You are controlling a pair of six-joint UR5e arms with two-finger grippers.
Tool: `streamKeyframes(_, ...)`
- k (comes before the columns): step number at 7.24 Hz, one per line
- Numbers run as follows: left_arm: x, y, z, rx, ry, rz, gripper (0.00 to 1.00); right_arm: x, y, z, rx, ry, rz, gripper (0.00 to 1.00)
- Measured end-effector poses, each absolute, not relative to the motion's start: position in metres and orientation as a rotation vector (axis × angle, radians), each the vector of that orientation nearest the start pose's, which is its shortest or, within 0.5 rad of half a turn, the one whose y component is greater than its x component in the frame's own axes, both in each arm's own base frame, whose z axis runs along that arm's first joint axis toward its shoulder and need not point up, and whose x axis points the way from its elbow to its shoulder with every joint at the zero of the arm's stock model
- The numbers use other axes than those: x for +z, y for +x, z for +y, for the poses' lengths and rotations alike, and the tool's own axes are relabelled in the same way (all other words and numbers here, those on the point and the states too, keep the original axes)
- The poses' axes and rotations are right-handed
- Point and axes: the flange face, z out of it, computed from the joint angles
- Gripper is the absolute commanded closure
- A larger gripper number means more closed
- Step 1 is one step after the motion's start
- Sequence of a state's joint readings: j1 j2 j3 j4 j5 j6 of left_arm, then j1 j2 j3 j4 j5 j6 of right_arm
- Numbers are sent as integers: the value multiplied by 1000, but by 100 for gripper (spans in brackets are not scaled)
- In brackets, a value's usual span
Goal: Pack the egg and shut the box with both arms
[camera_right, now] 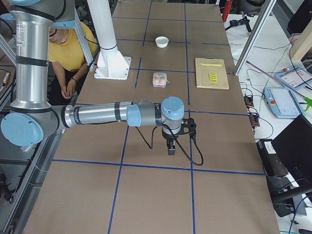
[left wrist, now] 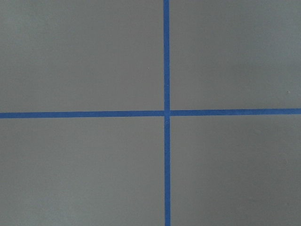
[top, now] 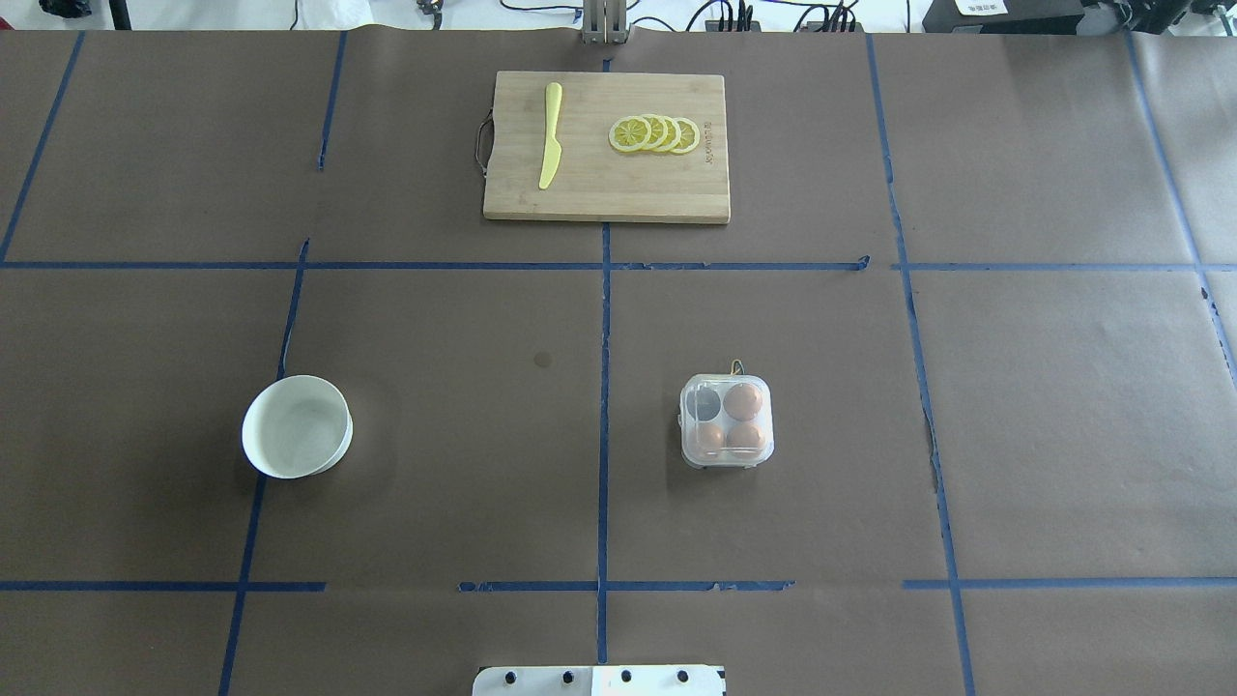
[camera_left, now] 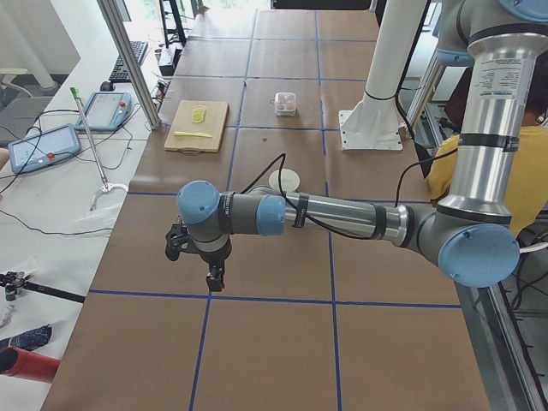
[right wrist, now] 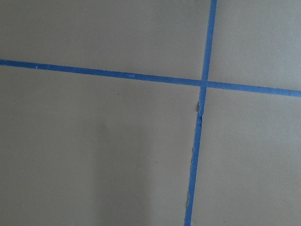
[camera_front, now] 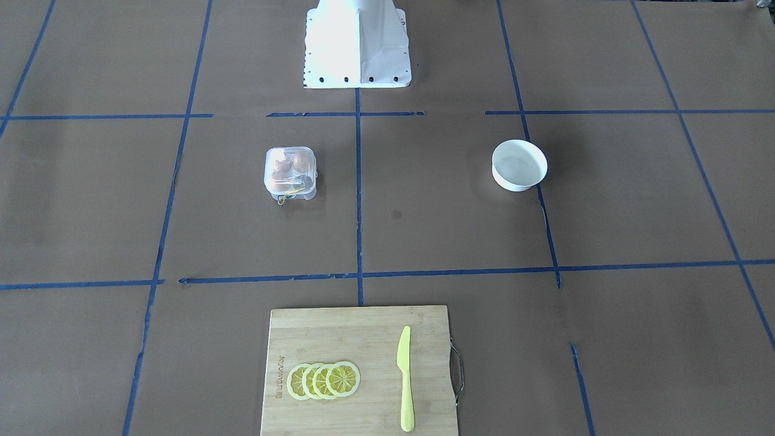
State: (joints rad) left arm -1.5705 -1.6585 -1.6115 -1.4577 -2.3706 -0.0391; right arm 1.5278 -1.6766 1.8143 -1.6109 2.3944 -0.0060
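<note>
Box [top: 727, 421] right of the worktop's [top: 435, 483] centre, three eggs [top: 743, 400] inside, lid seemingly down. Left hand [camera_left: 212, 279] and right hand [camera_right: 170, 149] hang far off; both are empty, but we cannot tell whether their grip is open or closed. We judge both lid edges need even pressing.

Brand mark [camera_front: 280, 376] on cutting board [camera_front: 363, 339], label [camera_left: 495, 79] on left arm [camera_left: 342, 214], neither legible
</note>
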Motion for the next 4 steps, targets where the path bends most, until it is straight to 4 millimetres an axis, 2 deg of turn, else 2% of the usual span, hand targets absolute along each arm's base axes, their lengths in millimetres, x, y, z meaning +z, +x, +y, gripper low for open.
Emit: streamKeyframes(4,590,-69,-531,-67,23,707,0,590,40,-452,-86,75,-823,0)
